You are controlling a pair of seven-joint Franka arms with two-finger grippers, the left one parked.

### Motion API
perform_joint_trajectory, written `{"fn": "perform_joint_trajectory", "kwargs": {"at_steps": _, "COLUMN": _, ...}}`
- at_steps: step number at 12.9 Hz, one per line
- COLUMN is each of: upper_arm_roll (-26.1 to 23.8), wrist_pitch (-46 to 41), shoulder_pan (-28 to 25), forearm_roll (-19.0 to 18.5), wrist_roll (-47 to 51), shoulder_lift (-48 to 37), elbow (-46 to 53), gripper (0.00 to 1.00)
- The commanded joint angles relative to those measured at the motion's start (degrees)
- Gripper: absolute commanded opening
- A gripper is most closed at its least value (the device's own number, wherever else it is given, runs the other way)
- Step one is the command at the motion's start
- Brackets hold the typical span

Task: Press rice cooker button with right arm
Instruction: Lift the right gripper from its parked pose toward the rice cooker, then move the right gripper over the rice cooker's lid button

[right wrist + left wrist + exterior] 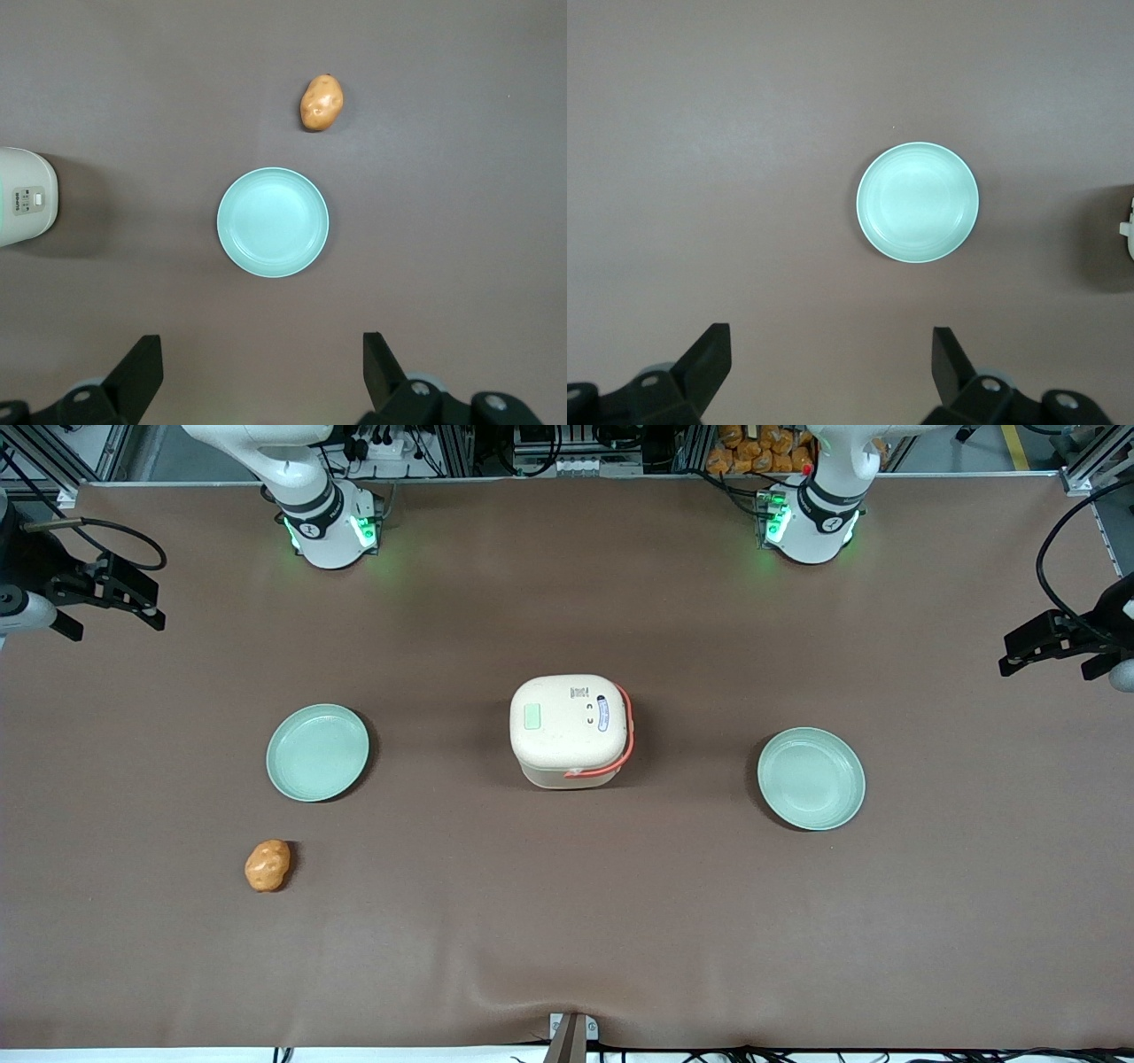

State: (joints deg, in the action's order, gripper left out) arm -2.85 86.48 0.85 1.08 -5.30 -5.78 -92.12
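The pincer (111, 593) of the right arm (301, 487) hangs at the working arm's end of the worktop (567, 921), its fingers (142, 367) spread wide, holding and touching nothing. Off to its side lie a pale green plate (273, 221) and a potato (321, 103). The rice cooker (570, 731) stands mid-worktop, well apart, lid shut, its button (532, 716) untouched.

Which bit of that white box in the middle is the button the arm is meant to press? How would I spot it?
Find the rice cooker, the cream box with a coral handle between two green plates. On its lid sits the button, a pale green rounded square, toward the working arm's end. The blue-violet oval strip and two dark dots lie nearer the handle. The gripper hangs open off to the side of the nearby plate.
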Motion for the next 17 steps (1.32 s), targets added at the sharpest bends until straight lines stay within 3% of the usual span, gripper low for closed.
{"fn": "perform_joint_trajectory", "kwargs": {"at_steps": 1, "upper_arm_roll": -0.1, "wrist_pitch": -0.4, "shoulder_pan": 0.4, "forearm_roll": 0.4, "wrist_roll": -0.9, "shoulder_lift": -0.2, "elbow": 0.4, "gripper": 1.00}}
{"fn": "perform_joint_trajectory", "kwargs": {"at_steps": 7, "upper_arm_roll": -0.3, "wrist_pitch": -0.5, "shoulder_pan": -4.2, "forearm_roll": 0.5, "wrist_roll": 0.4, "shoulder_lift": -0.1, "elbow": 2.1, "gripper": 1.00}}
{"fn": "perform_joint_trajectory", "kwargs": {"at_steps": 17, "upper_arm_roll": -0.4, "wrist_pitch": 1.4, "shoulder_pan": -19.6, "forearm_roll": 0.4, "wrist_roll": 21.3, "shoulder_lift": 4.4, "elbow": 3.8, "gripper": 1.00}}
